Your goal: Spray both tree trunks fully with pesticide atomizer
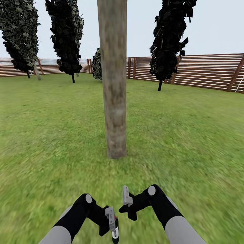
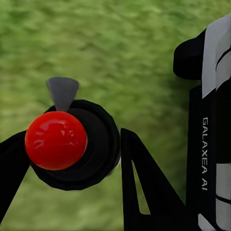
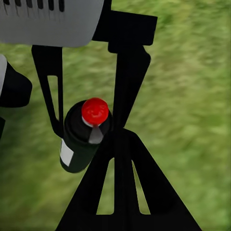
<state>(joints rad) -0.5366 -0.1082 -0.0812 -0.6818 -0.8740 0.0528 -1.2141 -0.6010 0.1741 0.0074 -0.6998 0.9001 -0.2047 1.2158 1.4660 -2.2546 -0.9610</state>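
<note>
Pickup looks done: the left gripper (image 1: 113,222) has its fingers clamped on the pesticide atomizer (image 1: 115,230), a dark bottle with a red cap and a pale label, held low in front of the robot above the grass floor (image 1: 51,135). In the left wrist view the atomizer (image 2: 72,144) sits between the two black fingers (image 2: 144,183), red cap toward the camera and a grey nozzle piece beside it. The right wrist view also catches the bottle (image 3: 84,137) gripped by the other arm's fingers.

The right gripper (image 1: 128,203) holds nothing; its fingers look shut together.

A tree trunk (image 1: 113,84) stands straight ahead, near, upright with a slight lean, thick and mottled grey-brown. No spray or covering is visible on it, so the spraying step seems not yet started; both trunks are likely still to do. The second task tree can't be identified for sure here.

Room: open lawn on all sides of the trunk, nothing lying between robot and trunk. Dark slim trees (image 1: 66,37) stand well back near the wooden fence (image 1: 203,73), which rings the lawn far off. Both arms sit close together, the two grippers just beside each other, so raising the left arm to aim needs care not to clip the right one.
</note>
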